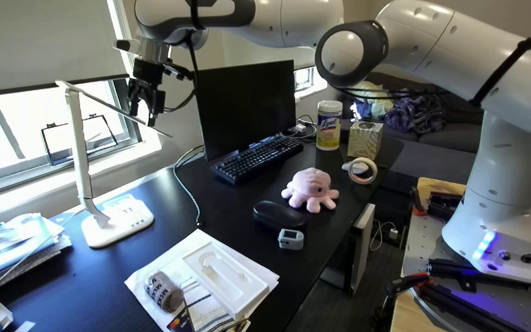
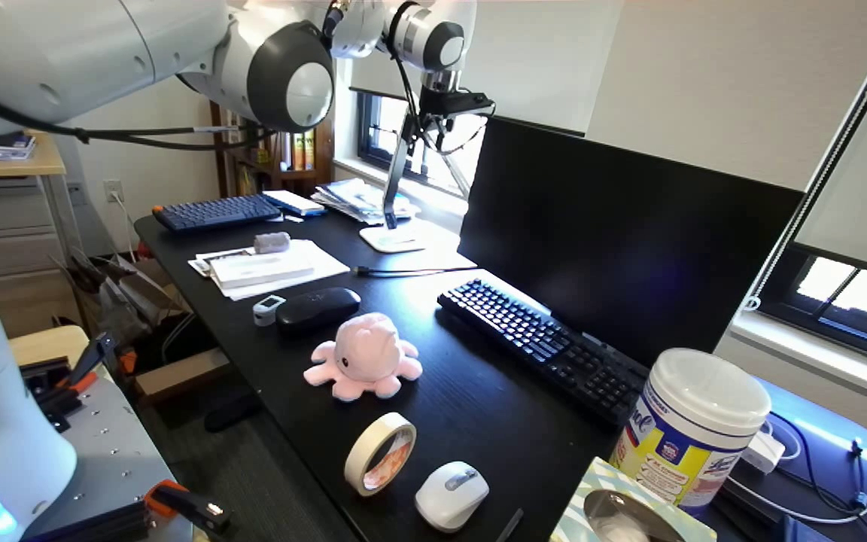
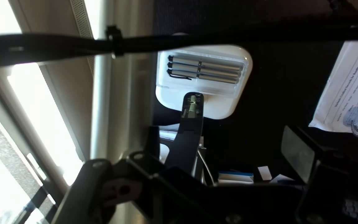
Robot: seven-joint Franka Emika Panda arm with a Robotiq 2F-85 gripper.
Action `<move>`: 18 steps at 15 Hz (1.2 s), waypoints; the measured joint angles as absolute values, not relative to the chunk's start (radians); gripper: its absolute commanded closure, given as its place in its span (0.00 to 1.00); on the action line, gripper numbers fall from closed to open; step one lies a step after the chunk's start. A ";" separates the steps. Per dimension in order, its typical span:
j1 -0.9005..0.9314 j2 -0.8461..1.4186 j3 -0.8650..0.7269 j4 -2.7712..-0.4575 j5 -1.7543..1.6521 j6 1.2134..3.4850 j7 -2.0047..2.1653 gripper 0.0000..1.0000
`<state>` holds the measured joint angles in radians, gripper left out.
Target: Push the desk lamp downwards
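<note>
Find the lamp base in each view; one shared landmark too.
In an exterior view: lamp base, lower left.
In an exterior view: lamp base, slightly above and left of centre.
Wrist view: lamp base, upper middle.
Shared landmark: grey roll on white papers, cropped in wrist view.

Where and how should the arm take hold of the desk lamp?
Probably by the light bar, toward its free end, coming from above with the end effector spanning its narrow width. In both exterior views it is long, thin and slopes down from the stem.
</note>
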<state>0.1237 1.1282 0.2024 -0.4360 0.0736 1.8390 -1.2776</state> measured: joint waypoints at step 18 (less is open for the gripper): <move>0.137 1.112 0.137 -0.417 0.044 1.739 -1.219 0.00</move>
